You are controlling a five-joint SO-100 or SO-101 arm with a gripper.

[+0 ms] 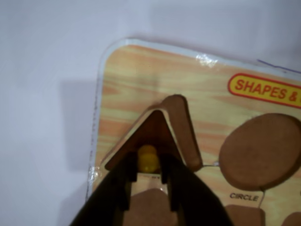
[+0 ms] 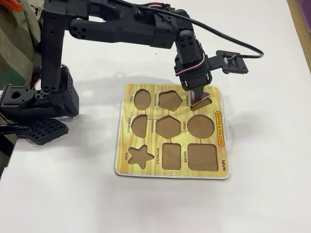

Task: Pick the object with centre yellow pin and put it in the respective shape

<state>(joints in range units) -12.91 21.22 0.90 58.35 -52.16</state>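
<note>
Fingers [image 1: 149, 181] are seen clamped on the yellow knob [image 1: 148, 157] of the triangle piece [image 1: 148, 134], held tilted just above its triangular recess [image 1: 184, 132]; recess lies offset toward 2 o'clock, wrist view.

A white table [image 2: 272, 145] and, at the left edge, patterned cloth [image 2: 19, 29].

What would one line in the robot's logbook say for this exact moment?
gripper: shut on yellow knob | triangle piece: tilted over triangle recess, not seated | puzzle board: flat on table
</note>
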